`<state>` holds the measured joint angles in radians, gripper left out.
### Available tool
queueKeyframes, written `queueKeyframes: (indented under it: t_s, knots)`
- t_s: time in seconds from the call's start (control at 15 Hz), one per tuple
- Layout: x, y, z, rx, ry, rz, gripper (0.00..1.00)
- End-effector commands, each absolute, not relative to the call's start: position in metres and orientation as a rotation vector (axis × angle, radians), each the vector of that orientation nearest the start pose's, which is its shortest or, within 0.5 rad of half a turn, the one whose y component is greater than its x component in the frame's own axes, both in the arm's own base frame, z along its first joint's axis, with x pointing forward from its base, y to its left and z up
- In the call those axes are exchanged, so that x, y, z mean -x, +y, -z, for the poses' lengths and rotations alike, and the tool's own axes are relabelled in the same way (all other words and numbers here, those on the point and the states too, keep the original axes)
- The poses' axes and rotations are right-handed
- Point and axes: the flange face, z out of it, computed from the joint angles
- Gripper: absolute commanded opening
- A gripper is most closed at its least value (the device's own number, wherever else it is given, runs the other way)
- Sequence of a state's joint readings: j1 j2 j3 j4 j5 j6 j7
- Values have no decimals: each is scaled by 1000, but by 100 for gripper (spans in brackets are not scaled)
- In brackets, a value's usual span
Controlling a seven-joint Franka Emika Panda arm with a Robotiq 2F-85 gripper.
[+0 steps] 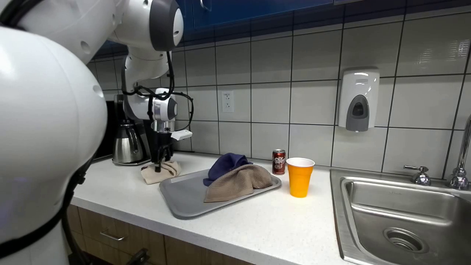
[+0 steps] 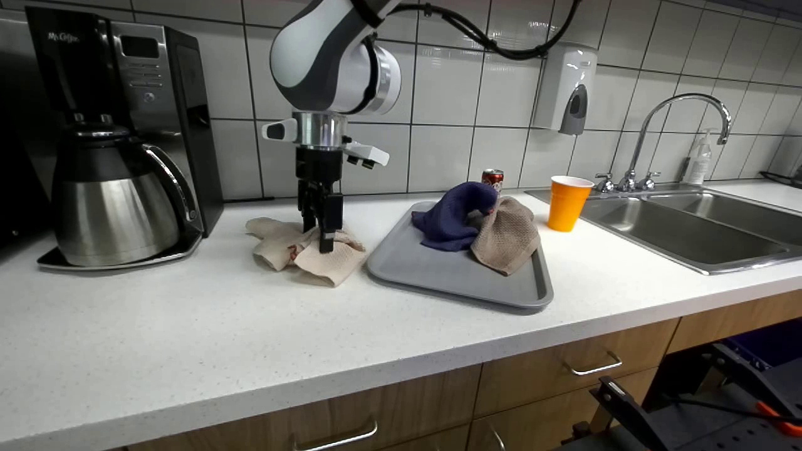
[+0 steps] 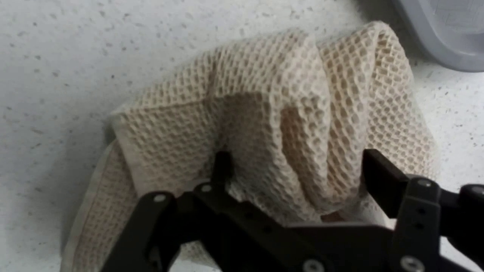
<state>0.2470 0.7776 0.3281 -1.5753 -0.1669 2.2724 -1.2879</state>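
A crumpled beige cloth [image 1: 154, 176] lies on the white counter; it also shows in an exterior view [image 2: 332, 262] and fills most of the wrist view [image 3: 162, 136]. My gripper [image 3: 295, 160] points down at the cloth, its black fingers apart with bunched folds standing between them. In both exterior views the gripper [image 1: 162, 162] [image 2: 317, 233] is low over the cloth and its fingertips touch it. Beside it lies a grey tray [image 1: 184, 197] [image 2: 432, 272], its corner in the wrist view [image 3: 446, 56]. A dark blue cloth [image 1: 225, 167] and a brown cloth [image 1: 235, 184] lie on the tray.
A coffee maker with a steel carafe [image 2: 119, 213] stands on the far side of the gripper from the tray. A soda can [image 1: 279, 162] and an orange cup [image 1: 300, 180] stand past the tray, before the sink [image 1: 342, 221]. A tiled wall [image 1: 270, 106] runs behind.
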Motion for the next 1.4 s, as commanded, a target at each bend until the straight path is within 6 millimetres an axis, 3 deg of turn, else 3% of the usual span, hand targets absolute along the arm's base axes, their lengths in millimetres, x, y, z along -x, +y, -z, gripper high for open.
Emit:
queueKeyframes:
  t_s: [0.0, 0.47, 0.93, 1.33]
  knots:
    - [-603, 362, -202, -1872, 2671, 9, 58]
    - [-600, 373, -204, -1856, 2681, 11, 3]
    - [-601, 369, -211, -1858, 2666, -21, 2]
    - [-606, 344, -225, -1930, 2571, -31, 2]
